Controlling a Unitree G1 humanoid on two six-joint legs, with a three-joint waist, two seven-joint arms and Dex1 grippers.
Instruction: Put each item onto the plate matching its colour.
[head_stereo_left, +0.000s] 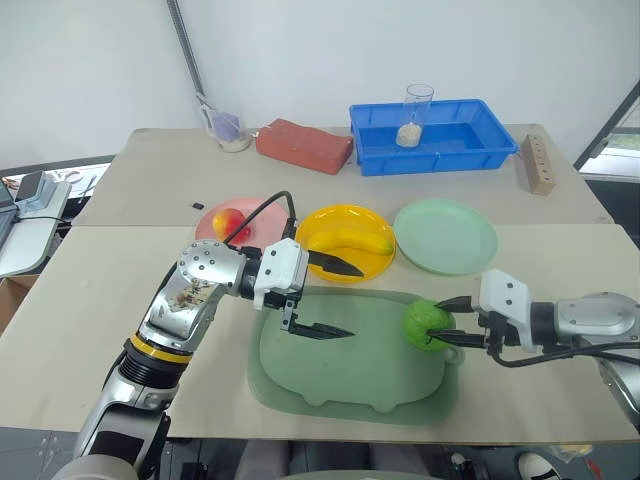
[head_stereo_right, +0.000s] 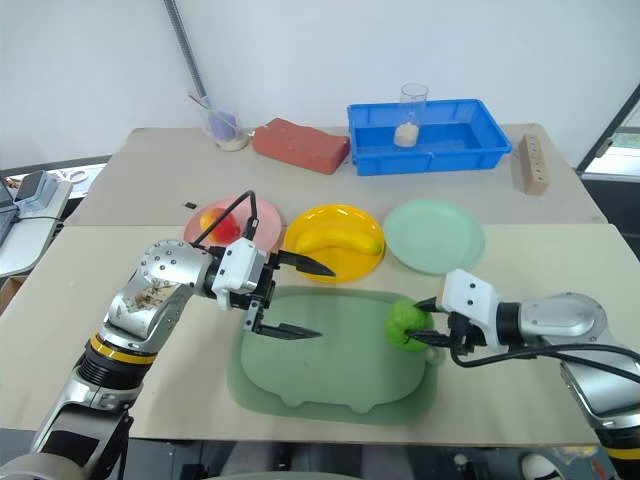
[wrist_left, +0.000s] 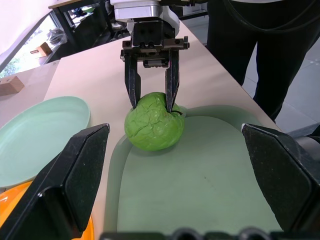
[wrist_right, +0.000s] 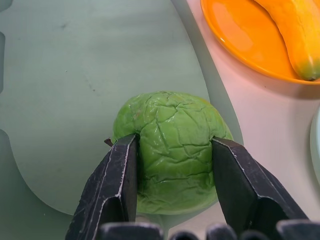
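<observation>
Item: bumpy bright green round toy fruit (wrist_right: 172, 150), at the edge of the dull green tray (head_stereo_left: 350, 370); we log our right tool (head_stereo_left: 452, 322) clenched on both its flanks, presumably for carrying to the pale mint green round plate (head_stereo_left: 446, 235) nearby. Left tool (head_stereo_left: 330, 298): released, empty, above the tray.

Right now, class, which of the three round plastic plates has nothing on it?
The pale mint green plate. The pink plate holds the apple; the yellow plate holds the banana.

Bright green fruit (head_stereo_left: 428, 324), yellow banana (head_stereo_left: 352, 243) on yellow plate (head_stereo_left: 318, 228), blue bin (head_stereo_left: 432, 136)
</observation>
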